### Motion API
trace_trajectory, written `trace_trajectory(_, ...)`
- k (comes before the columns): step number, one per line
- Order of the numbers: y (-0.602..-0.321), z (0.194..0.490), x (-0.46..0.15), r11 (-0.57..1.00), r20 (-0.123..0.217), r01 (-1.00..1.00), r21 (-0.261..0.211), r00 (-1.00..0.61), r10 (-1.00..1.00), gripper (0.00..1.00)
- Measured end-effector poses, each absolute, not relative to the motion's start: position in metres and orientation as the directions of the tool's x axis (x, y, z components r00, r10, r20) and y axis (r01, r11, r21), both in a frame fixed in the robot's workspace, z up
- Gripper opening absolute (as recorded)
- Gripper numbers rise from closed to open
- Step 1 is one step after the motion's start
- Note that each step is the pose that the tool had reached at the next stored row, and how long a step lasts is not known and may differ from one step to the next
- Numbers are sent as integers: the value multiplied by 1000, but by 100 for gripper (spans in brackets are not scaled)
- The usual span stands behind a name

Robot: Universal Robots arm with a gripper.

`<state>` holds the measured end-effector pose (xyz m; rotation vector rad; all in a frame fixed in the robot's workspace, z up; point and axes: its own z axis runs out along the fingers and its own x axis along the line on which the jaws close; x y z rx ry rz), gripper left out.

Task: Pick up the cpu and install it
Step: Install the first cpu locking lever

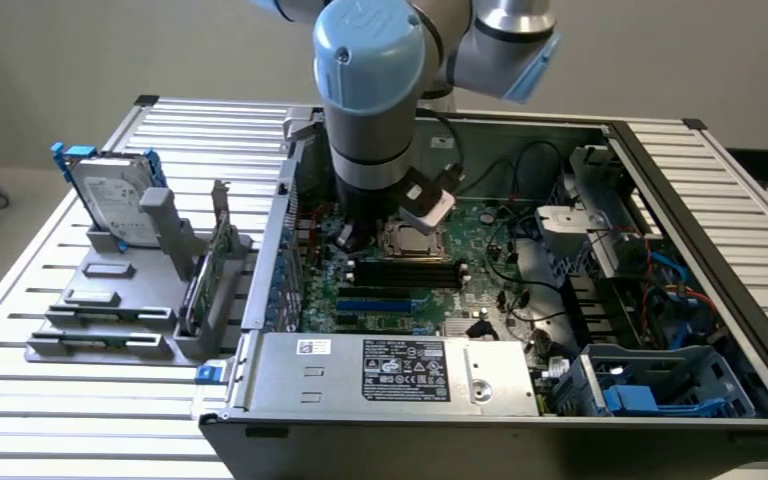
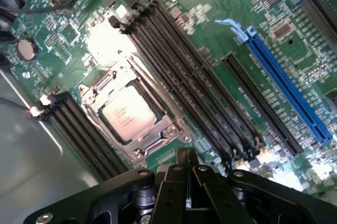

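Already the cpu (image 2: pixel 125 117) sits in its socket (image 2: pixel 134 113); my jaws are together, empty, hovering nearby; I'd check it lies flat.

1. The cpu (image 2: pixel 125 114) lies flat in the metal-framed socket (image 2: pixel 158 140) on the green motherboard (image 2: pixel 68 34).
2. Black memory slots (image 2: pixel 184 77) run alongside the socket; a long blue slot (image 2: pixel 287 84) lies farther off.
3. The gripper (image 2: pixel 187 174) hangs above the board near the socket, fingers pressed together, holding nothing.
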<state>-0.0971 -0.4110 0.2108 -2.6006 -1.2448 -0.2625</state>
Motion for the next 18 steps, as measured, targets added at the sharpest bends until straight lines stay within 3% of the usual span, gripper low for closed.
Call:
trace_trajectory(5,-397,216,-98,-596,258,790,-145,612,748,11)
trace_trajectory(18,-394,225,-101,-489,204,866,-109,501,841,11)
